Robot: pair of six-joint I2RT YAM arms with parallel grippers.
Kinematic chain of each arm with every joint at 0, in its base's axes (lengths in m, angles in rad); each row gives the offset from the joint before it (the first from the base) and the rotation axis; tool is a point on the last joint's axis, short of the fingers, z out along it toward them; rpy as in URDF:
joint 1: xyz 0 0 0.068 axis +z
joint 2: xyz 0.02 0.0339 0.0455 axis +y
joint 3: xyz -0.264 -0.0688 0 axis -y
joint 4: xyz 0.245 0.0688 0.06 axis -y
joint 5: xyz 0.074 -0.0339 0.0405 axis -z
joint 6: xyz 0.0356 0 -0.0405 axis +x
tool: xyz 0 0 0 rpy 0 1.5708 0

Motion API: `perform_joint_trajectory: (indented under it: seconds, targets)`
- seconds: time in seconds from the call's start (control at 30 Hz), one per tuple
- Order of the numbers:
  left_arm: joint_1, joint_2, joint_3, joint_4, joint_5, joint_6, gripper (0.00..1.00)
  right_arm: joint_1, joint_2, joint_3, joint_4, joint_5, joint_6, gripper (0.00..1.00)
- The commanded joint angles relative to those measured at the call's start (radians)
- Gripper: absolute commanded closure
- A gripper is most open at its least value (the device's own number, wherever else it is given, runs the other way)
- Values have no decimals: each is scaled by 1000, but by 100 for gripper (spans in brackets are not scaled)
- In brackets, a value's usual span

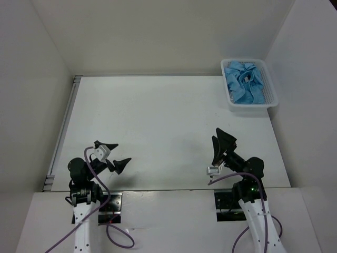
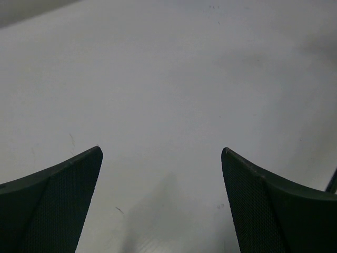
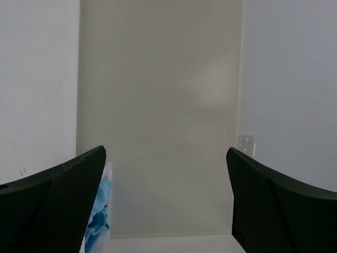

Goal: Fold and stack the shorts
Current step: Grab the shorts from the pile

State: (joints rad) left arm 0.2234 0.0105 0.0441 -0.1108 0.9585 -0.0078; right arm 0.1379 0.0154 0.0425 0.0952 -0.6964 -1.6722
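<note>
At the near edge of the counter (image 1: 168, 121), the left fingers (image 1: 108, 146) stood spread wide apart with nothing between them, low over the white surface. Across from them, the right fingers (image 1: 225, 138) were likewise wide open and held nothing, raised and pointing toward the far side. Well beyond both, at the counter's far right corner, the light blue shorts (image 1: 245, 81) lay crumpled inside a white mesh basket (image 1: 251, 107), apart from either arm.
</note>
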Motion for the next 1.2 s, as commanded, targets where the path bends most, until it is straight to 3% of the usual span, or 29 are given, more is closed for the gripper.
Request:
perform_joint_trajectory:
  seconds: [0.0,0.1,0.13,0.2,0.23,0.27,0.33,0.4,0.47,0.6,0.77,0.93,1.0,1.03,1.07,1.13,1.17]
  targets:
    - [-24,-6,10,325,14,8,0,8,85,77,212,33,115,0]
    - [-65,118,85,364,-42,8,0,17,379,285,239,161,274,0]
    - [-88,220,112,346,-58,8,0,17,596,365,239,216,340,0]
    - [-111,346,235,283,-84,8,0,17,836,688,137,441,637,0]
    - [-134,490,291,251,-122,8,0,-1,965,817,70,519,757,0]
    - [-148,570,430,219,-144,8,0,-53,1206,1081,-5,614,966,0]
    - [-188,815,583,178,-270,8,0,-130,1517,1422,-217,635,1221,0]
    - [-197,1066,838,94,-345,8,0,-228,1676,1593,-344,644,1374,3]
    - [-183,1255,975,5,-333,8,0,-295,1880,1807,-414,632,1541,5]
    - [-206,1365,1067,5,-273,8,0,-319,2054,1899,-428,632,1620,5]
    - [-269,1448,1135,-33,-372,8,0,-353,2222,1967,-439,560,1683,5]
    - [-279,1491,1157,-43,-395,8,0,-363,2288,1967,-448,503,1683,5]
    - [-279,1502,1157,-43,-405,8,0,-363,2301,1953,-448,503,1683,11]
    - [-279,1502,1157,-43,-405,8,0,-363,2301,1944,-457,494,1683,16]
    - [-279,1502,1157,-52,-405,8,0,-363,2301,1944,-457,494,1683,34]
    - [-279,1502,1157,-52,-396,8,0,-363,2301,1944,-445,521,1692,56]
    - [-279,1502,1157,-52,-395,8,0,-363,2289,1958,-436,532,1701,76]
